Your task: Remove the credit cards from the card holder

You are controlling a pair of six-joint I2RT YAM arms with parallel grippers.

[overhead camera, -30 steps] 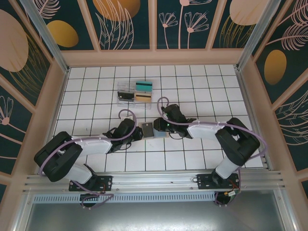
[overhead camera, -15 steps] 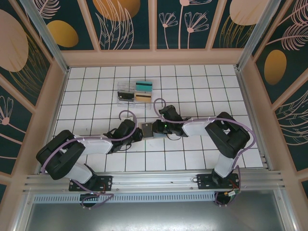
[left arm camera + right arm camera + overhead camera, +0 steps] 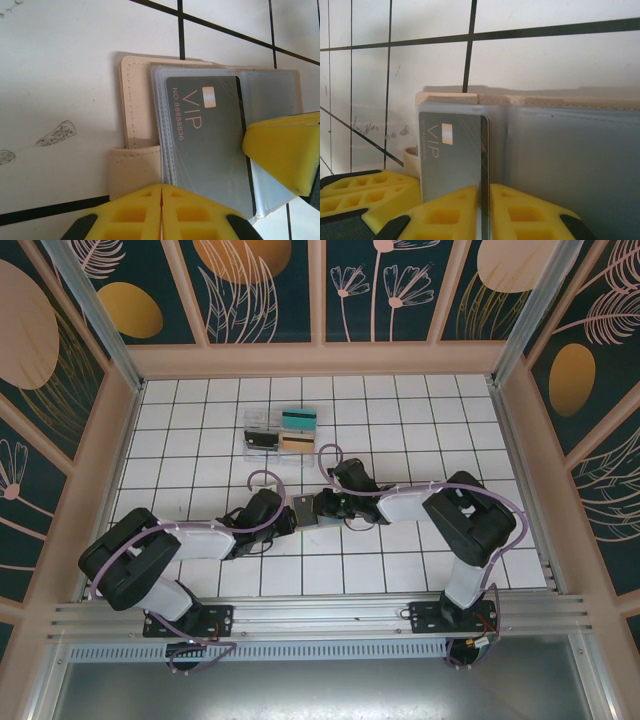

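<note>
We view the card holder (image 3: 303,510) lying open on the tiled table (image 3: 420,410), between the left gripper (image 3: 287,519) at its left edge and the right gripper (image 3: 322,507) at its right. A VIP card (image 3: 210,150) sits in its left half. Behind, well apart, we find a compartment tray (image 3: 262,420) containing three credit cards (image 3: 299,420): one left, two right.
</note>
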